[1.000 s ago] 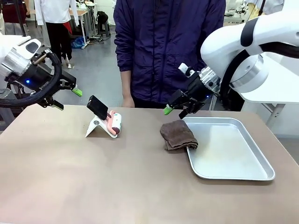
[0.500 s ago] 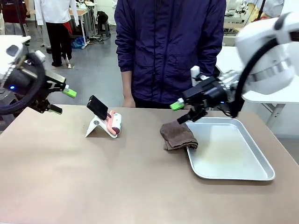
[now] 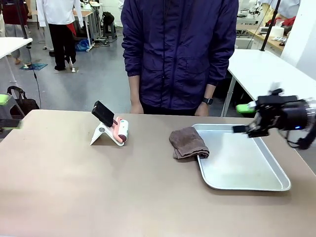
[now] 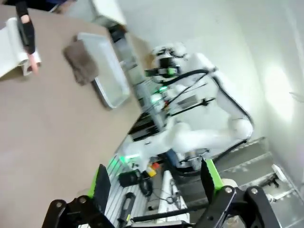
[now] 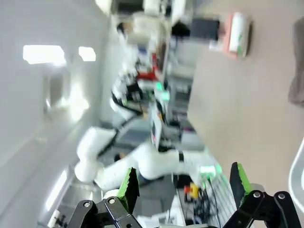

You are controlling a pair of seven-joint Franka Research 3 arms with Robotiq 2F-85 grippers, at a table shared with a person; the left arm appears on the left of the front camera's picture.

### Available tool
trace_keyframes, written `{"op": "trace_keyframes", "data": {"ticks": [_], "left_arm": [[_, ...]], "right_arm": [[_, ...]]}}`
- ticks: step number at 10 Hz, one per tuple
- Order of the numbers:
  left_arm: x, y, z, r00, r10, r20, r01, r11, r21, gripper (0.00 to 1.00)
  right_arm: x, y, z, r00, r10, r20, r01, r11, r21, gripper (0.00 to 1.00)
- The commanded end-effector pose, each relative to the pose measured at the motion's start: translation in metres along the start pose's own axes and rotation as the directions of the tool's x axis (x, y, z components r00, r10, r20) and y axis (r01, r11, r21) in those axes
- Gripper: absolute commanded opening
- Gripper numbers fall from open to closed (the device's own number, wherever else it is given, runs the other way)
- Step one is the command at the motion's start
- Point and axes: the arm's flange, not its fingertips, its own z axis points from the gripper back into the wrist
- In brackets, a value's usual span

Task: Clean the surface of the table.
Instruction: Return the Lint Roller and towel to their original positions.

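Note:
The brownish-tan table (image 3: 98,187) spans the front view. Near its middle lies a crumpled brown cloth (image 3: 188,143), one edge against the silver tray (image 3: 247,183). My right gripper (image 3: 243,119) hovers open over the tray's far right corner, holding nothing. At the far left edge of the picture my left gripper (image 3: 6,111) is partly cut off and blurred. In the left wrist view the left gripper (image 4: 156,183) stands open and empty, with the table (image 4: 42,123), cloth (image 4: 80,61) and tray (image 4: 108,76) far off. The right wrist view shows the right gripper (image 5: 184,183) open above the table (image 5: 237,99).
A white stand (image 3: 101,133) with a black phone and a pink-and-white lint roller (image 3: 121,130) sits at the table's far left-middle. A person in a dark blue jacket (image 3: 177,49) stands at the far edge, hands down. A white table (image 3: 256,64) is behind on the right.
Both arms have swung outward. The right gripper went from above the cloth to the tray's far right side. The left gripper drew back to the picture's left edge.

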Motion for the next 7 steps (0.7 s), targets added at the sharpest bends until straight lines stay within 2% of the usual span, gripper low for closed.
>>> {"op": "trace_keyframes", "data": {"ticks": [1,2,4,5,6,7], "left_arm": [[-0.013,0.029,0.028,0.999,0.046,-0.003,-0.047,0.997,-0.067,1.0],[-0.004,0.041,0.037,0.994,0.113,-0.002,-0.113,0.993,-0.046,1.0],[0.015,0.059,0.042,0.979,0.2,-0.027,-0.201,0.979,-0.031,1.0],[0.024,0.063,0.044,0.974,0.227,0.019,-0.225,0.973,-0.05,1.0],[-0.008,0.055,0.041,0.986,0.168,0.004,-0.167,0.985,-0.042,1.0],[-0.008,0.055,0.041,0.986,0.168,0.004,-0.167,0.985,-0.042,1.0]], "right_arm": [[-0.033,-0.018,0.034,0.976,0.013,0.218,-0.026,0.998,0.059,1.0],[-0.039,-0.032,0.053,0.939,-0.016,0.343,-0.012,0.997,0.079,1.0],[-0.043,-0.051,0.067,0.907,-0.01,0.422,-0.042,0.993,0.113,1.0],[0.014,-0.03,0.088,0.944,-0.053,0.325,0.033,0.997,0.067,1.0],[0.014,-0.03,0.088,0.944,-0.053,0.325,0.033,0.997,0.067,1.0],[0.014,-0.03,0.088,0.944,-0.053,0.325,0.033,0.997,0.067,1.0]]}}
